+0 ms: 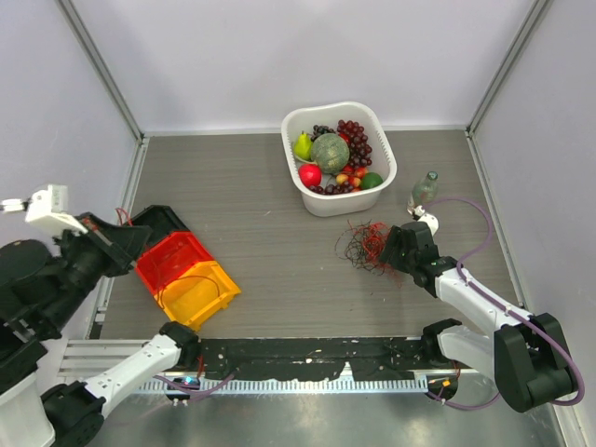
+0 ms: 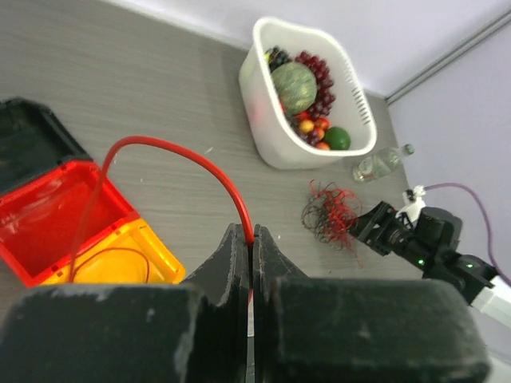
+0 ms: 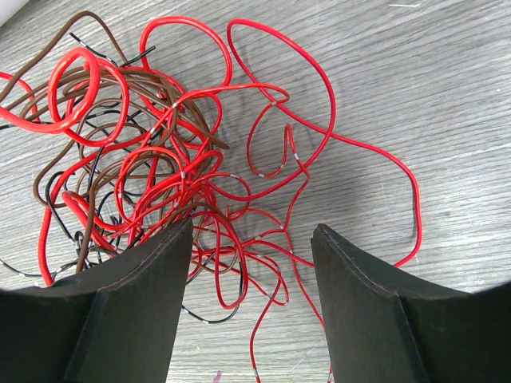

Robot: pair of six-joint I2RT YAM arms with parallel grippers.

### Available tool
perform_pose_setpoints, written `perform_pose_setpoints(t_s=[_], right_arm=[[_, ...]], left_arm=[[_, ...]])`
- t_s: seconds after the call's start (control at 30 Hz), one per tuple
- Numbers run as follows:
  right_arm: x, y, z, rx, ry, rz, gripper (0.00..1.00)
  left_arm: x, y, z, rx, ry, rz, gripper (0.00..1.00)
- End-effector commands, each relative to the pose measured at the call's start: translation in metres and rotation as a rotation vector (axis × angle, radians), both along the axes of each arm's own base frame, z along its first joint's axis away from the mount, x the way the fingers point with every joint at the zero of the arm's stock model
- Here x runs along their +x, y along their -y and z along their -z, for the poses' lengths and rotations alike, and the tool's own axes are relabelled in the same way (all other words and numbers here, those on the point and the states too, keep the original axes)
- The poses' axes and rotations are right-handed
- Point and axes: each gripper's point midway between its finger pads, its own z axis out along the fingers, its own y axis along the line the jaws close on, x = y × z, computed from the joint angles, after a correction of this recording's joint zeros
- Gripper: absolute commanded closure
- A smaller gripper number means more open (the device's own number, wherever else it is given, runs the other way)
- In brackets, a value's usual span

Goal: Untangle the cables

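The cables form a messy bundle (image 1: pixel 363 247) of thin red, brown and black wire loops on the table, right of centre. In the right wrist view the bundle (image 3: pixel 160 159) lies ahead and to the left. My right gripper (image 3: pixel 251 239) is open with loose red strands between its fingers, and in the top view it (image 1: pixel 391 250) sits at the bundle's right edge. My left gripper (image 2: pixel 251 239) is shut on a single red cable (image 2: pixel 160 144), which arcs up and hangs down into the bins. In the top view this gripper (image 1: pixel 130 240) is raised at the far left.
Three joined bins, black (image 1: pixel 158 222), red (image 1: pixel 172 261) and yellow (image 1: pixel 200 296), lie at the left. A white basket (image 1: pixel 293 126) of fruit stands at the back. A small bottle (image 1: pixel 425 189) stands right of it, near my right arm. Walls enclose the table.
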Motion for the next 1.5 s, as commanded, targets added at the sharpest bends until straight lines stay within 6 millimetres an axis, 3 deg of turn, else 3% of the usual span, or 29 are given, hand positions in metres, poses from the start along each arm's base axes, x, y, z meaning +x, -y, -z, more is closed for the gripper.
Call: perform_pose_setpoints(t_s=[0.0, 0.13, 0.23, 0.4, 0.57, 0.83, 1.0, 1.17, 1.37, 1.4, 1.47], right_arm=[[0.009, -0.003, -0.009, 0.003, 0.051, -0.011, 0.34], [0.009, -0.003, -0.009, 0.004, 0.051, -0.012, 0.34], [0.009, -0.003, -0.01, 0.004, 0.054, -0.013, 0.34], [0.009, -0.004, -0.01, 0.004, 0.055, -0.015, 0.34], [0.009, -0.004, -0.01, 0.005, 0.056, -0.016, 0.34], [0.009, -0.005, -0.01, 0.005, 0.053, -0.02, 0.34], [0.009, -0.006, -0.009, 0.004, 0.052, -0.021, 0.34], [0.009, -0.006, -0.01, 0.005, 0.053, -0.02, 0.34], [0.009, -0.006, -0.009, 0.004, 0.053, -0.022, 0.34], [0.009, -0.006, -0.009, 0.005, 0.052, -0.024, 0.34], [0.009, -0.007, -0.009, 0.004, 0.05, -0.026, 0.34]], left_arm=[[0.028, 0.023, 0.055, 0.005, -0.165, -0.016, 1.0], [0.053, 0.054, 0.124, -0.018, -0.307, 0.001, 1.0], [0.069, 0.058, 0.165, -0.019, -0.353, -0.054, 1.0], [0.086, 0.036, 0.206, 0.053, -0.378, -0.228, 1.0], [0.079, 0.005, 0.237, 0.123, -0.46, -0.418, 1.0], [0.104, 0.005, 0.25, 0.061, -0.453, -0.577, 1.0], [0.148, -0.003, 0.225, 0.14, -0.183, -0.601, 1.0], [0.166, -0.012, 0.212, 0.165, 0.03, -0.633, 1.0], [0.169, -0.005, 0.219, 0.092, 0.132, -0.587, 1.0], [0.17, -0.002, 0.213, 0.082, 0.165, -0.564, 1.0], [0.163, -0.006, 0.219, 0.069, 0.111, -0.587, 1.0]])
